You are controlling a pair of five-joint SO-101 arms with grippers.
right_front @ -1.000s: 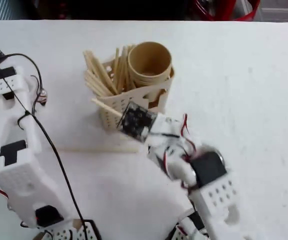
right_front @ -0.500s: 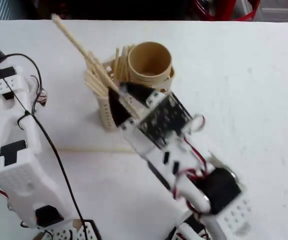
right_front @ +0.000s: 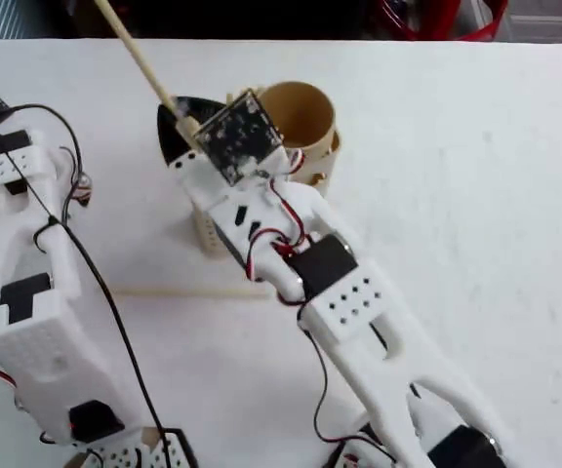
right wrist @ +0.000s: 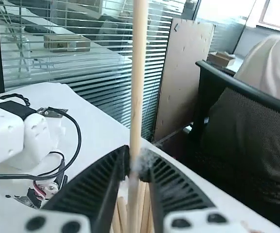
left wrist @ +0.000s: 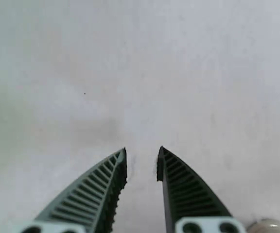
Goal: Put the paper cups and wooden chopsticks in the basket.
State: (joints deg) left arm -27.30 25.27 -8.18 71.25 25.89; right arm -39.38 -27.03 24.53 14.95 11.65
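High view: right claw [right_front: 179, 122] pinches a chopstick [right_front: 140, 57], held tilted above the basket [right_front: 203, 232]. Cups [right_front: 305, 112] sit nested inside it (partly hidden by the arm). A loose chopstick [right_front: 183, 291] lies on the counter [right_front: 476, 175] near the basket. Left claw [left wrist: 141, 162] hangs slightly spread over the counter.

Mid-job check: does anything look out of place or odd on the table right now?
Yes. A loose chopstick lies flat on the table, outside the basket on the arms' side. The right claw grips a second chopstick above the basket; it slants up and away and is not yet in.
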